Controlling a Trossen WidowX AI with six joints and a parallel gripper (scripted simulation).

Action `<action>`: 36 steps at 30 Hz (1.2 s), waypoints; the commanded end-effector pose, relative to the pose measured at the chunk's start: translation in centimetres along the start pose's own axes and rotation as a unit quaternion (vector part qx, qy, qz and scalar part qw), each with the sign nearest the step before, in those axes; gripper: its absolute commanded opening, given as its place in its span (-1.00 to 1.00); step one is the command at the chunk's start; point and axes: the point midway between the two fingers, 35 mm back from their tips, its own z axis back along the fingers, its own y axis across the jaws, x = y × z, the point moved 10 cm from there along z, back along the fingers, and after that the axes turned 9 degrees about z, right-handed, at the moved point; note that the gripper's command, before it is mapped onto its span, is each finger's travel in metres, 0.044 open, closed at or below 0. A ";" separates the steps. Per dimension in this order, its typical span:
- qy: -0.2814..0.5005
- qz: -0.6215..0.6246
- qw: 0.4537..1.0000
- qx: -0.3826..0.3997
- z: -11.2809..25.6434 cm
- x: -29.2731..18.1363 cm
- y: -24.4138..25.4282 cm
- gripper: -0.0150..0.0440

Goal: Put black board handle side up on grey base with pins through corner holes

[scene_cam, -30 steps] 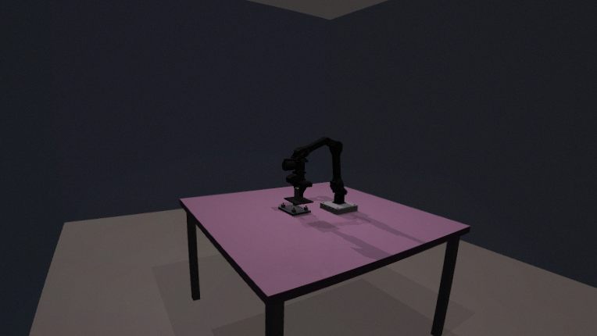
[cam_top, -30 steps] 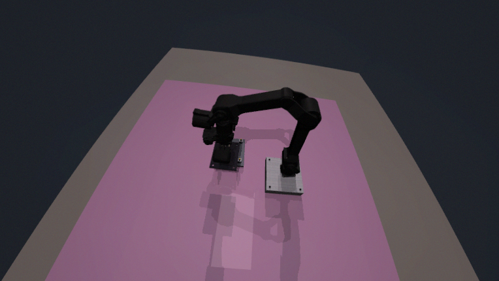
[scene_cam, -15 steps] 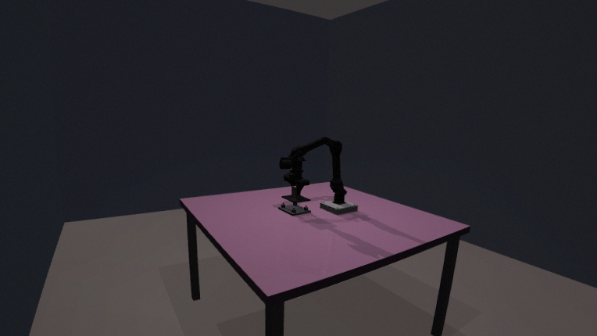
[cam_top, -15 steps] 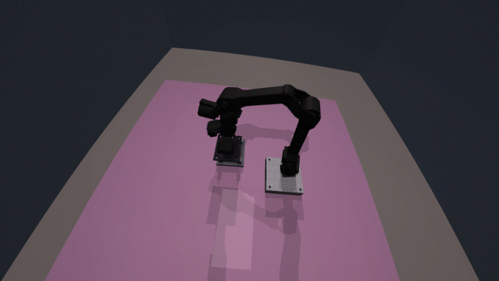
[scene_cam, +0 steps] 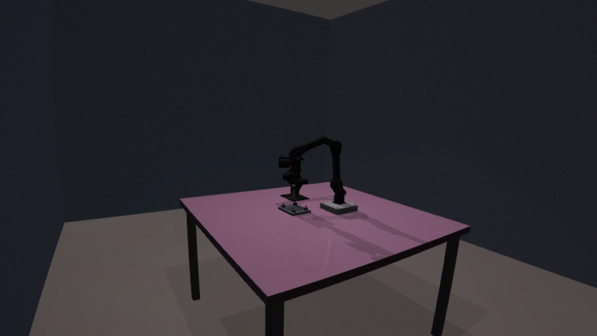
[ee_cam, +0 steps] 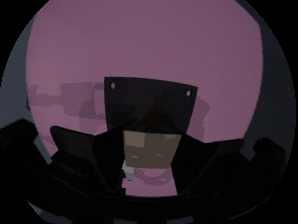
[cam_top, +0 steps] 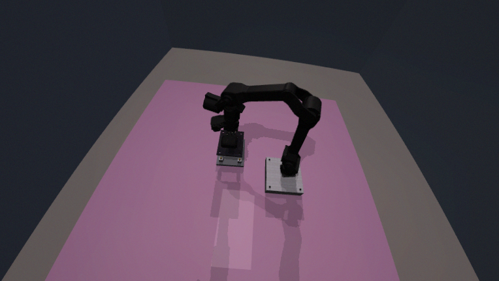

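Observation:
My gripper [cam_top: 229,134] [scene_cam: 294,190] [ee_cam: 148,125] points down and is shut on the square handle [ee_cam: 151,157] of the black board. The black board [cam_top: 239,146] [scene_cam: 299,198] [ee_cam: 150,97] is held about level, handle side up, a little above the grey base [cam_top: 230,162] [scene_cam: 287,211]. In the top view the board covers the back part of the base, and the two front posts with gold pins show in front of the board's edge. The exterior view shows a gap between board and posts. Two corner holes show in the wrist view, with pink table through them; the base is hidden there.
The arm's light grey mounting plate [cam_top: 273,178] [scene_cam: 330,208] stands on the pink table [cam_top: 157,209] [scene_cam: 250,234], to the right of the base in the top and exterior views. The arm arches over from that plate to the board. Shadows fall across the table.

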 end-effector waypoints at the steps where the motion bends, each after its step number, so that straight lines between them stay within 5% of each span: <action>1: 0.000 0.000 1.000 0.000 0.0 0.1 0.1 -0.49; 36: 0.000 0.006 1.000 0.000 -3.1 -0.4 0.0 -0.49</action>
